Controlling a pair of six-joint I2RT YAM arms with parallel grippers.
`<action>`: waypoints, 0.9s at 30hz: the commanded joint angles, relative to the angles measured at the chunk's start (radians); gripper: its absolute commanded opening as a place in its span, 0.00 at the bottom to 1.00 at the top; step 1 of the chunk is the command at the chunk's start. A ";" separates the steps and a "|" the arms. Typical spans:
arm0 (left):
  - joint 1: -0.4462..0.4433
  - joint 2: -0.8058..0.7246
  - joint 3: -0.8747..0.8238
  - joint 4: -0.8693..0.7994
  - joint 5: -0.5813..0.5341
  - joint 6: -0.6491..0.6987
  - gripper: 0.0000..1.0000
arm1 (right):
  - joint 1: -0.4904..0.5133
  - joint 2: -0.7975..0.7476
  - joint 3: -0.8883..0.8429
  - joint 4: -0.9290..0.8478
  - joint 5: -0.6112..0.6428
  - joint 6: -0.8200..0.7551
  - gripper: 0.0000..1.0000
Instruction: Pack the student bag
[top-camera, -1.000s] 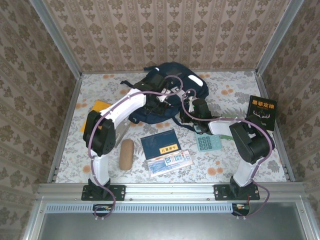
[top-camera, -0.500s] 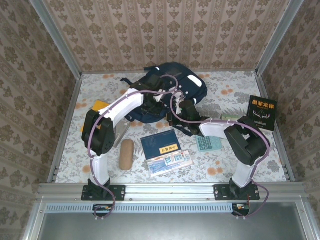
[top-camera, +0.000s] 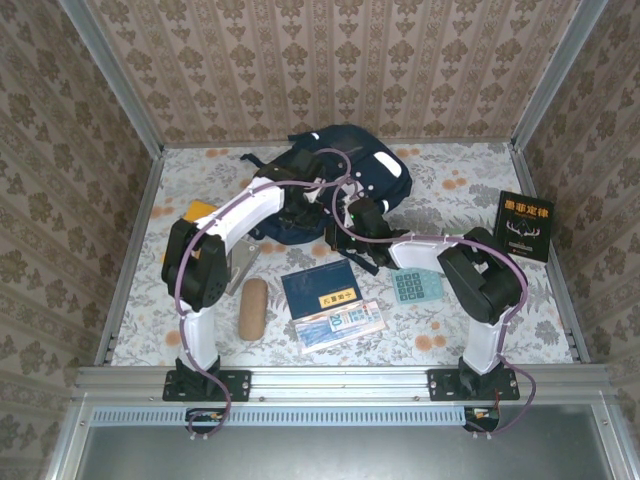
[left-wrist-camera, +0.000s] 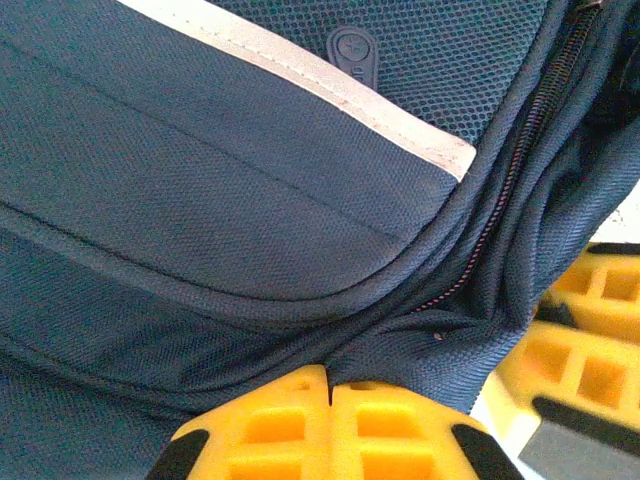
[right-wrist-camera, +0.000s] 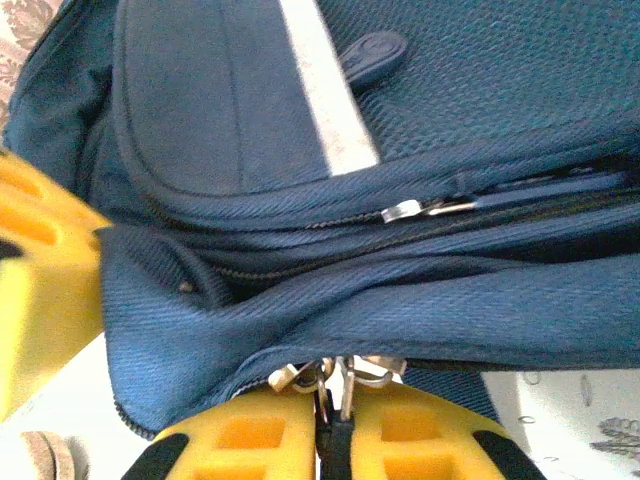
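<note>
The student bag (top-camera: 375, 170) is lying by the far edge of the table (top-camera: 190, 165). The left wrist view is showing the left gripper (left-wrist-camera: 330, 392) pinching its navy fabric; the right gripper (right-wrist-camera: 330, 402) is clamping the metal zipper pulls (right-wrist-camera: 350, 371).

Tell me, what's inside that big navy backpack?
Its inside is hidden. The student bag shows navy outer fabric, a white stripe and a zipper pull; any contents are covered by fabric.

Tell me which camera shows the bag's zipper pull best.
The right wrist view: the zipper pull lies sharp and close on the student bag. The left wrist view gives a stretch of zipper track; the top view gives the whole bag, its pull too small to tell.
</note>
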 joint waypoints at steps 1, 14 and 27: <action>-0.012 -0.071 0.002 0.269 0.118 -0.052 0.05 | 0.083 -0.042 0.013 0.081 -0.214 -0.030 0.08; 0.102 -0.329 -0.290 0.291 0.015 -0.121 0.40 | 0.076 -0.067 0.026 -0.009 -0.180 -0.086 0.00; 0.403 -0.294 -0.454 0.368 0.197 -0.372 0.78 | 0.008 -0.120 -0.014 -0.066 -0.168 -0.152 0.00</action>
